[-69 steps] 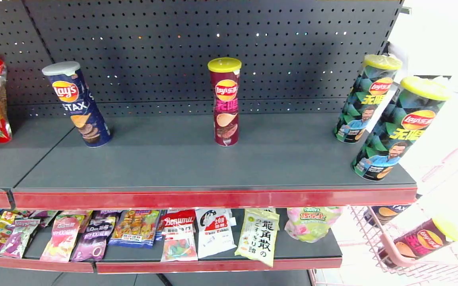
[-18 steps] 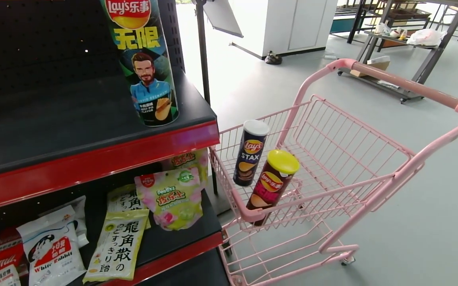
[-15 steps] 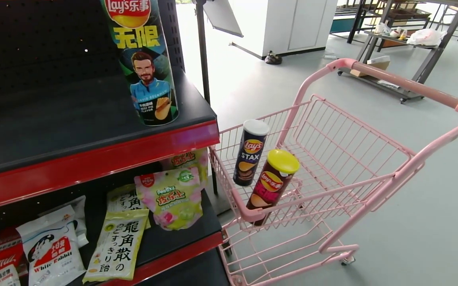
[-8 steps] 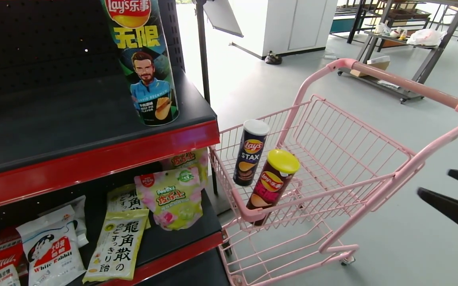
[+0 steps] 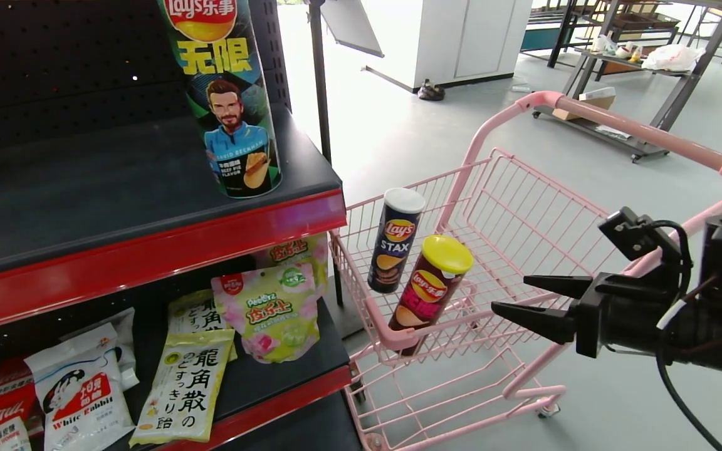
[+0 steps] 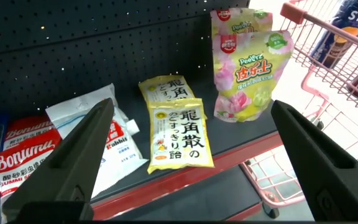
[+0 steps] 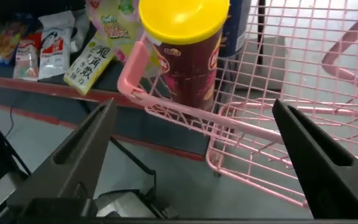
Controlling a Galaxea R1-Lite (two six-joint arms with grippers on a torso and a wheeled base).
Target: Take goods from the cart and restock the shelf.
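The pink cart stands at 3 o'clock of the shelf, and two goods are in its corner nearest the shelf. They are a maroon chip can with a yellow lid, against the cart's rim, and a dark blue chip can with a white lid, just beside it at 11 o'clock. The right tool hangs at 3 o'clock of the maroon can, apart from it, with its fingers spread, released and pointing toward 9 o'clock. The left tool is also released and faces the lower shelf, where a pink-green snack bag and yellow-green packets lie. A green chip can stands upright on the upper shelf's front corner.
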